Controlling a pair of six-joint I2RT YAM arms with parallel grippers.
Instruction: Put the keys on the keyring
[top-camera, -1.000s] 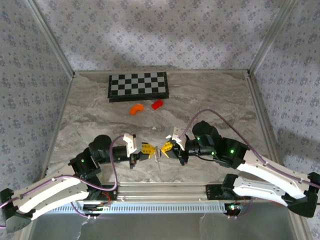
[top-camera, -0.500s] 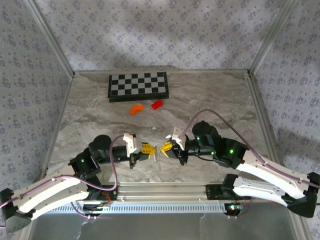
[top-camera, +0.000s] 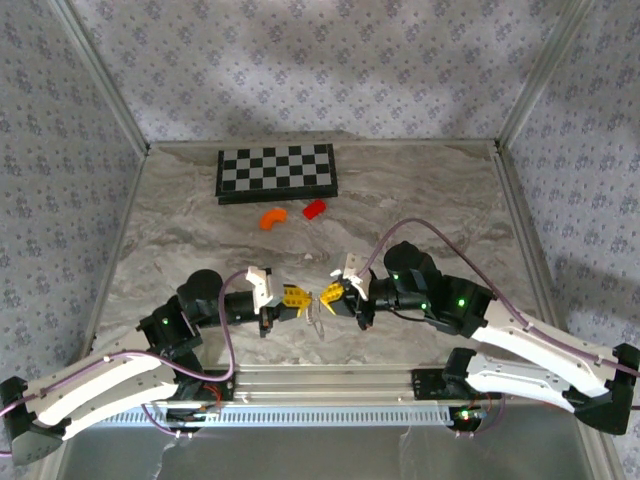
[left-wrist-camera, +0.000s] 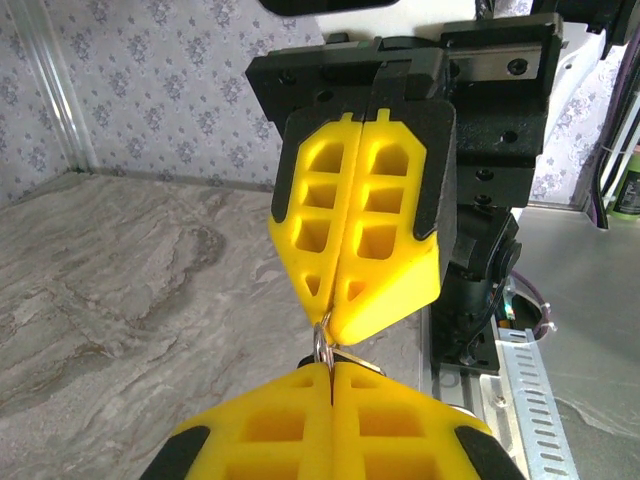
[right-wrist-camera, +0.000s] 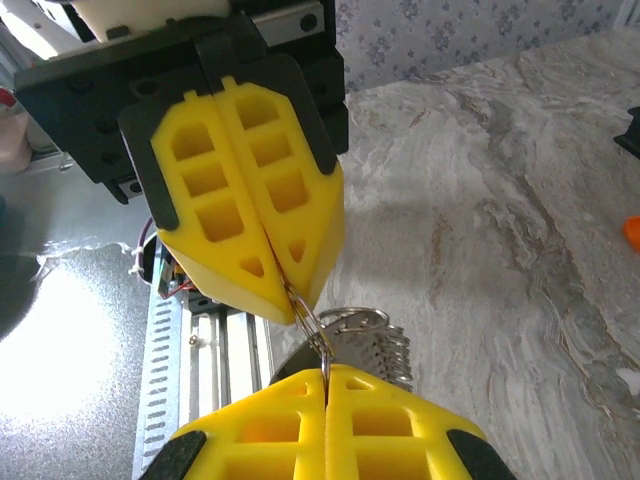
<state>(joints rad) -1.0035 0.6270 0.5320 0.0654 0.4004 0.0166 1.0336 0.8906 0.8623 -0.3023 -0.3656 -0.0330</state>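
At left, the left gripper (top-camera: 302, 300) is clamped on one side of the keyring (right-wrist-camera: 352, 325). The ring hangs between the two fingertip pairs, well above the table (top-camera: 420, 190). A second ago it showed edge-on; now it shows as a small loop, so it has turned while the arms barely move. The right gripper (top-camera: 327, 298) pinches the opposite side. The keys may sit in the dangling strand, but that is unclear. Threading looks unfinished.

Checkerboard (top-camera: 277, 172), curved orange piece (top-camera: 272, 217), red block (top-camera: 315, 208), marbled tabletop (top-camera: 430, 190)
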